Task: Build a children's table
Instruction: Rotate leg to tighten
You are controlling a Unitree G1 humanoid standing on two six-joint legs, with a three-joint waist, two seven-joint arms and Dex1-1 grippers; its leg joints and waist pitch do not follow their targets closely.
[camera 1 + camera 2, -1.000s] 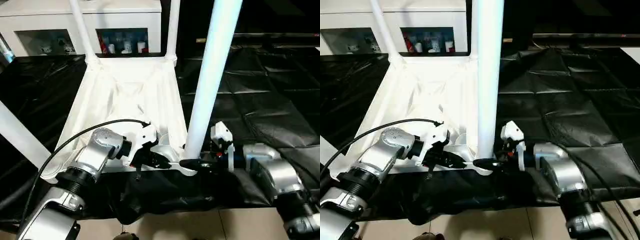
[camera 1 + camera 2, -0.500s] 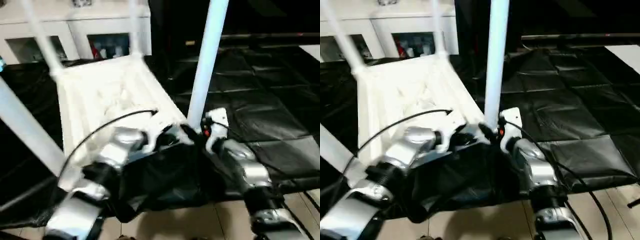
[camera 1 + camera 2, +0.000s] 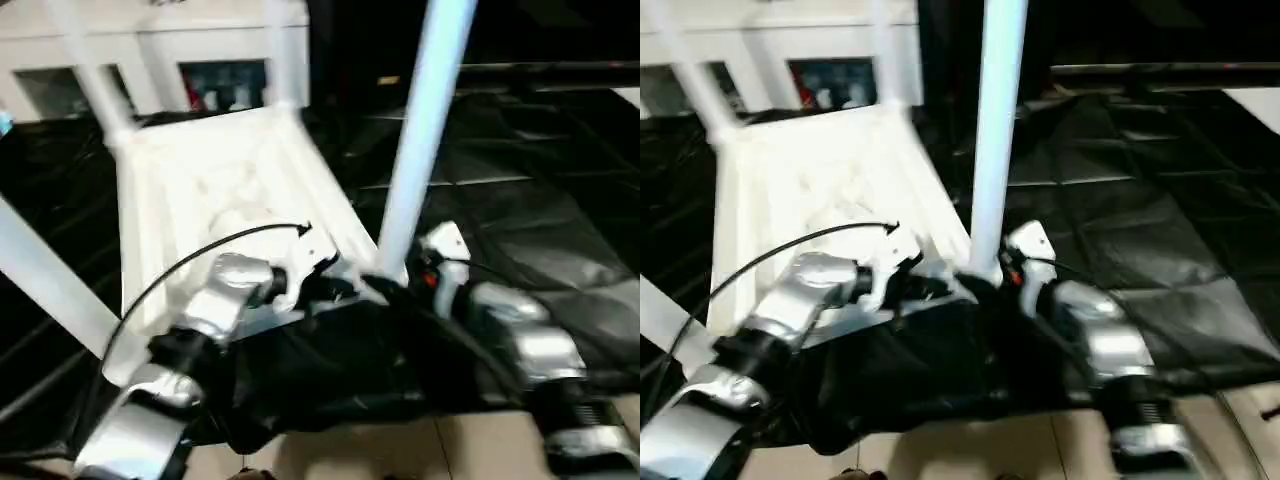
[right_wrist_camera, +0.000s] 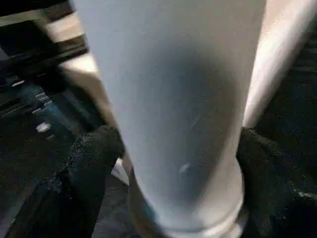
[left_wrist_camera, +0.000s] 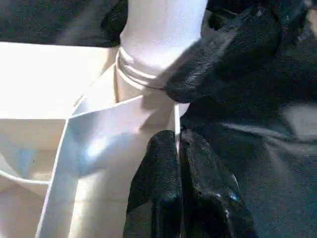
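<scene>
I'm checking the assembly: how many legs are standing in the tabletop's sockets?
4. Two at the far corners, left and right; one at the near right corner, flanked by the right gripper; one at the near left.

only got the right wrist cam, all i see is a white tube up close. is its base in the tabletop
Observer: Yes, the near-right leg stands upright in a corner socket of the upturned tabletop.
Operator: where's the left gripper
Observer: The left gripper is shut on the tabletop's thin edge, right beside that socket.
Operator: other legs in?
Observer: Two far legs stand at the far corners; a near-left leg leans outward.
</scene>
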